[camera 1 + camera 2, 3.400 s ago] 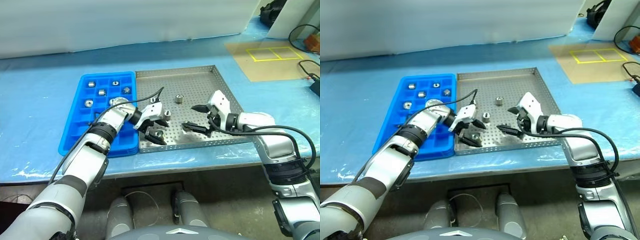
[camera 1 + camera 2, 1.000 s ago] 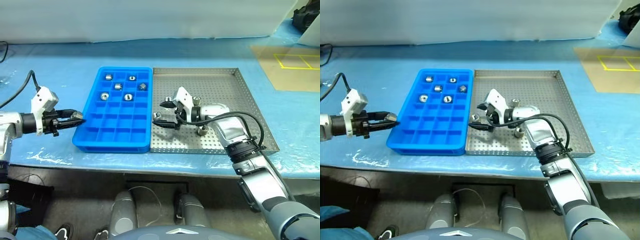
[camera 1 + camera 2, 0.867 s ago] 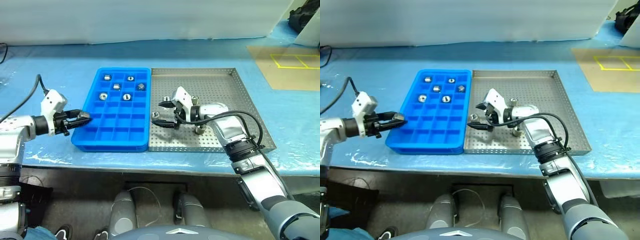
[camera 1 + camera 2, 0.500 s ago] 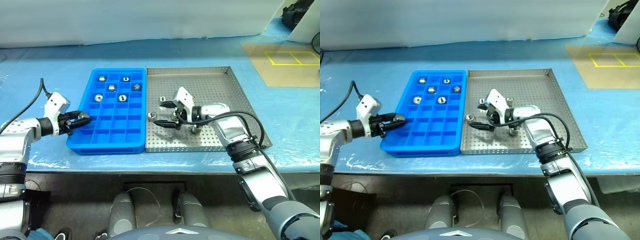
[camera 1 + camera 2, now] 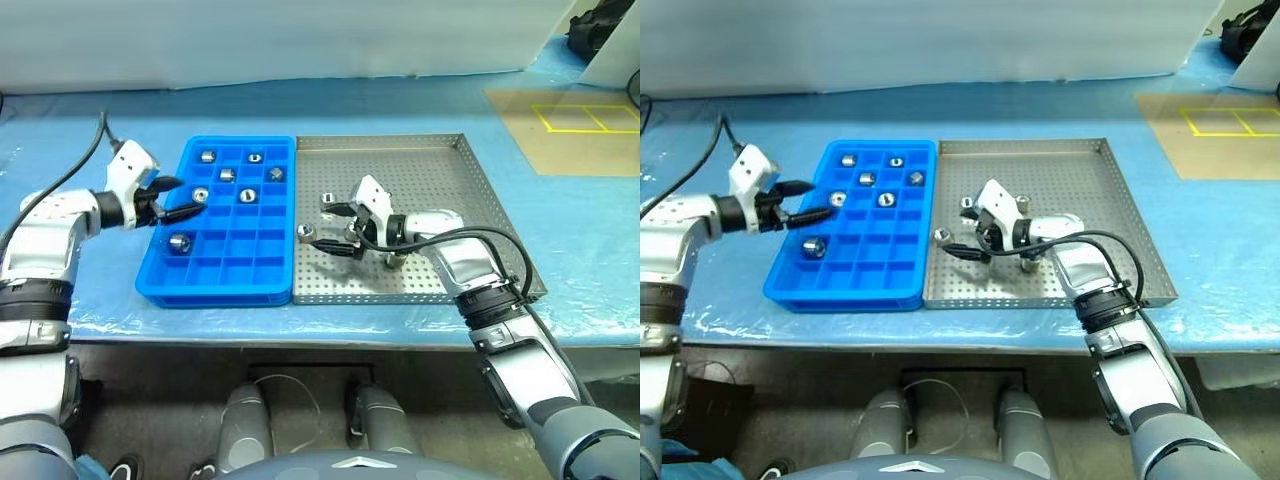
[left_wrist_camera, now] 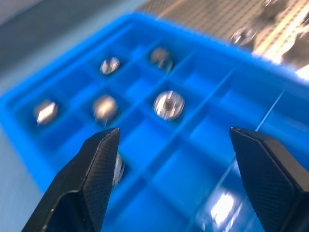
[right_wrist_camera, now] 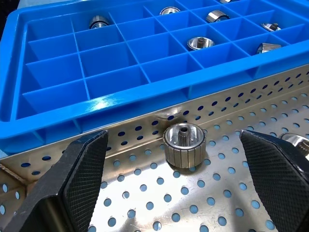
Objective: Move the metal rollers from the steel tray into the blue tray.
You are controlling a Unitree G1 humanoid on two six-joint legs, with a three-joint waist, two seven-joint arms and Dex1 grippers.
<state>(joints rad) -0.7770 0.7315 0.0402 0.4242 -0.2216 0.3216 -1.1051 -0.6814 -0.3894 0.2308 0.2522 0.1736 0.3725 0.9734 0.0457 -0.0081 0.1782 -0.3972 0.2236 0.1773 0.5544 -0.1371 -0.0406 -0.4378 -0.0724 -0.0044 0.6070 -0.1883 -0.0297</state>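
Left to right. My left end effector (image 5: 180,197) is hanging released over the left columns of the blue tray (image 5: 262,292); half a second ago it was pinched shut at the tray's near-left edge. A metal roller (image 5: 180,242) is now lying in a left-column compartment that was bare half a second ago, just below the open fingers, so I am judging the drop as completed. Six more metal rollers (image 5: 247,196) are sitting in the far rows of the grid, one per cell, which is making seven delivered in all.

Right of the blue tray and touching it along one rim, the steel tray (image 5: 455,175) is resting on the blue-covered tabletop (image 5: 400,100). At least four rollers are remaining on its perforated floor. One is standing upright (image 7: 183,144) just inside the rim nearest the blue tray, and my right end effector (image 7: 181,166) is hanging just short of it with jaws spread wide, touching nothing. Another is lying near (image 5: 328,201), and two are partly hidden behind the wrist.

I am reading the next step as backing the right fingers away, still open; the left arm is free to return.
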